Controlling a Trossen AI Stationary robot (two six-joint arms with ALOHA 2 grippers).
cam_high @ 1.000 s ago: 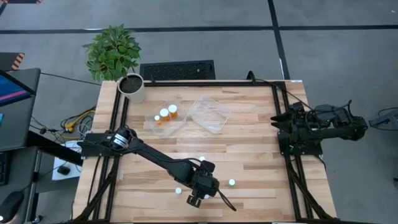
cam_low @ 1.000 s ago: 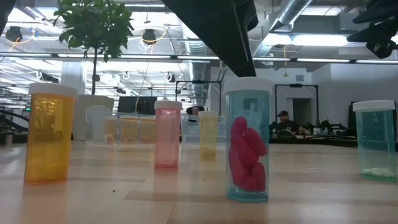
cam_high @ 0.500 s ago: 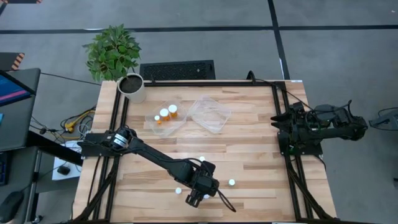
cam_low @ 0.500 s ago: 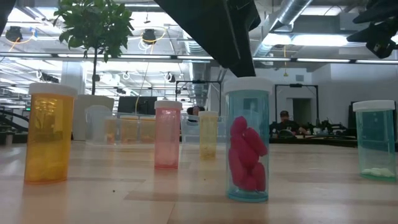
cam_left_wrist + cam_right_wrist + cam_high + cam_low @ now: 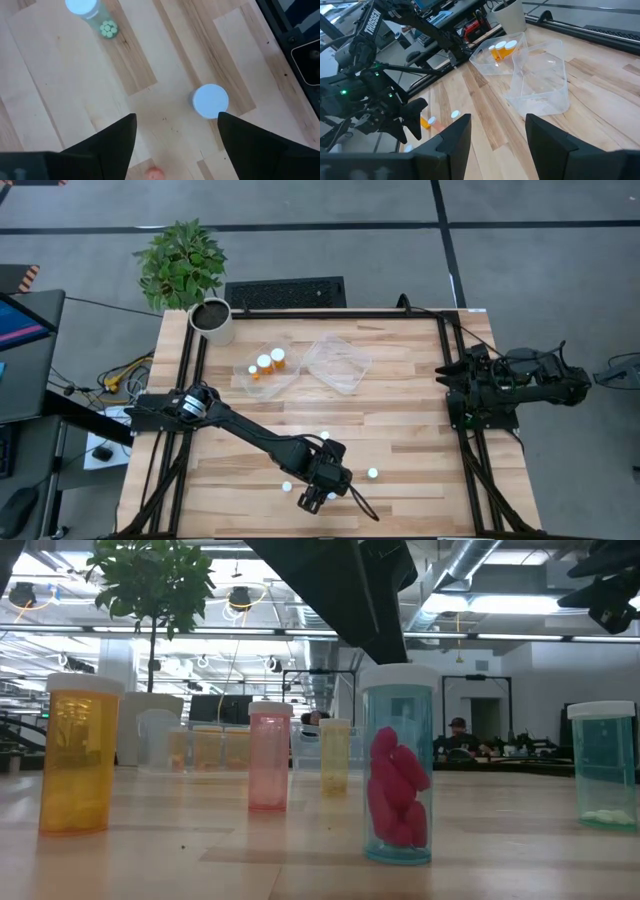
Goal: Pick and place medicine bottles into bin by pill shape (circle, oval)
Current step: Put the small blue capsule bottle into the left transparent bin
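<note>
My left gripper point(image 5: 318, 498) hangs open near the table's front edge, fingers slanting down, with bare wood between them point(image 5: 175, 130). Just below it stands a teal medicine bottle point(image 5: 400, 765) holding pink pills; its white cap point(image 5: 210, 100) shows right beside one fingertip. Other bottles stand upright on the wood: a yellow-orange one point(image 5: 80, 755), a pink one point(image 5: 268, 757), a small yellow one point(image 5: 335, 755) and a teal one point(image 5: 603, 765). Three orange bottles point(image 5: 271, 361) sit in the left clear tray point(image 5: 250, 377). My right gripper point(image 5: 498, 135) waits open at the table's right edge. My left gripper has one fingertip point(image 5: 223, 120) right at the edge of the teal bottle's white cap point(image 5: 400, 672), coming from above at a slant. I cannot tell whether it touches the cap. The bottle stands upright on its base on the table.
An empty clear tray point(image 5: 338, 363) lies beside the left one at the back. A white plant pot point(image 5: 213, 320) stands at the far left corner. Black frame rails point(image 5: 455, 370) run along the table's sides. Bare wood lies between the trays and the front bottles.
In the low view, the left gripper's dark outline above the teal bottle has widened a little toward the left. The teal bottle has stayed upright where it was.
</note>
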